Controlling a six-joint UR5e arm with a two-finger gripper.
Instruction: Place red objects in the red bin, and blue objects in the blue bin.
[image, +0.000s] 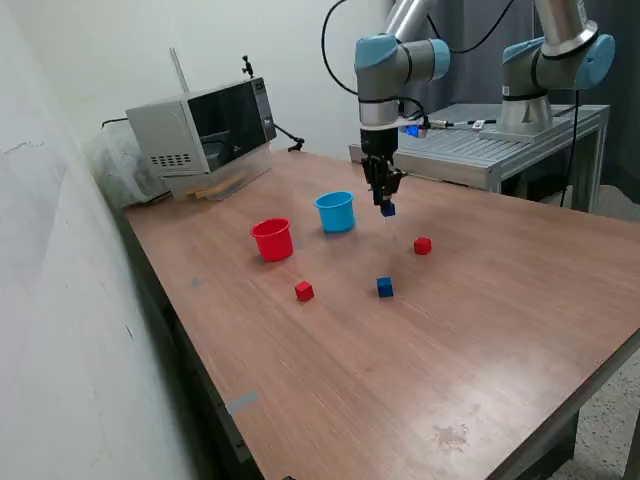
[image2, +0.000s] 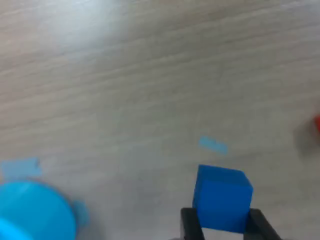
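My gripper (image: 387, 205) is shut on a dark blue cube (image: 388, 209) and holds it above the table, just to the exterior view's right of the light blue cup (image: 336, 211). In the wrist view the cube (image2: 222, 198) sits between the two black fingers (image2: 190, 225), and the cup (image2: 33, 211) shows beside it. The red cup (image: 272, 239) stands to the left of the blue cup. A second blue cube (image: 385, 287) and two red cubes (image: 304, 291) (image: 422, 245) lie on the table; one red cube shows at the wrist view's edge (image2: 317, 124).
A microwave (image: 203, 128) stands at the table's back left. A second arm (image: 556, 60) stands on a metal bench (image: 500, 150) behind the table. Bits of blue tape (image2: 213, 144) stick to the wooden tabletop.
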